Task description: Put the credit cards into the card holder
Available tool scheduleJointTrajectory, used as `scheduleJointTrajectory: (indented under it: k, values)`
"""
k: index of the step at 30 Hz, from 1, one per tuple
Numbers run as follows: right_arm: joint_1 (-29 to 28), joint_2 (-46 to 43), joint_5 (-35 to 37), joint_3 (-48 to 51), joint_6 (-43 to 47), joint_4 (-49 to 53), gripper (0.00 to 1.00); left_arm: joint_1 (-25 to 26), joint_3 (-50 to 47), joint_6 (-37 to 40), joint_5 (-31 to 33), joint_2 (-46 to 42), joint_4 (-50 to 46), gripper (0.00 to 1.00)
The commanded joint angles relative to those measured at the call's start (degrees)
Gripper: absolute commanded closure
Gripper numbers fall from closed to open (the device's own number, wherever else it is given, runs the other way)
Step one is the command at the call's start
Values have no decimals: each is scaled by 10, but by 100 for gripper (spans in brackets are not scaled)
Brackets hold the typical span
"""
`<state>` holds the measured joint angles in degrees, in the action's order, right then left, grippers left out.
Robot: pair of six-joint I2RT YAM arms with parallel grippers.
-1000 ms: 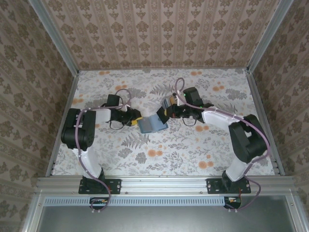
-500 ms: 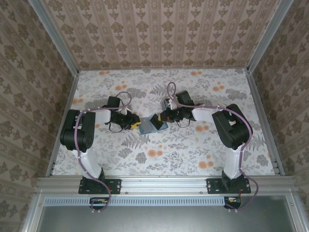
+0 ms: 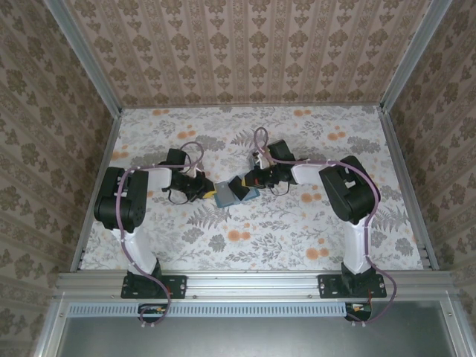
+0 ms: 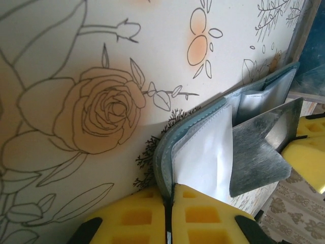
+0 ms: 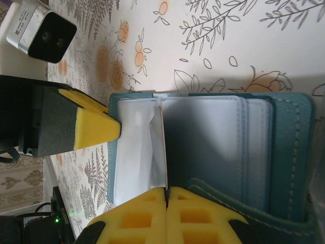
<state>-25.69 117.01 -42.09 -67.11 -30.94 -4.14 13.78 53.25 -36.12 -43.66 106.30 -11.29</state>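
On worktop (image 3: 297, 238): holder (image 3: 236, 195) is held open.
Left pincer (image 4: 170, 197): just clamped on holder edge.
Right pincer (image 5: 166, 199): clamped on card (image 4: 259, 152); insertion is now braced.

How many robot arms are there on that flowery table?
2: the left arm reaches in from the left, the right arm from the right, meeting at the card holder.
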Motion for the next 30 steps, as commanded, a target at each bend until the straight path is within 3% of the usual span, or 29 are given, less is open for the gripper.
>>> scheduleJointTrajectory:
  k: [1, 7, 13, 30]
  values:
    - [-14, 17, -10, -9, -10, 4, 100, 1, 3, 17, 12, 19, -30, 94]
    - [-30, 23, 4, -8, -31, -11, 100, -1, 0, 16, 12, 16, -27, 96]
    - [-39, 12, 43, 34, -90, -92, 100, -2, -4, 19, 15, 12, -25, 97]
    - [-34, 19, 66, 32, -75, -98, 100, -2, -13, 31, 20, 9, -32, 99]
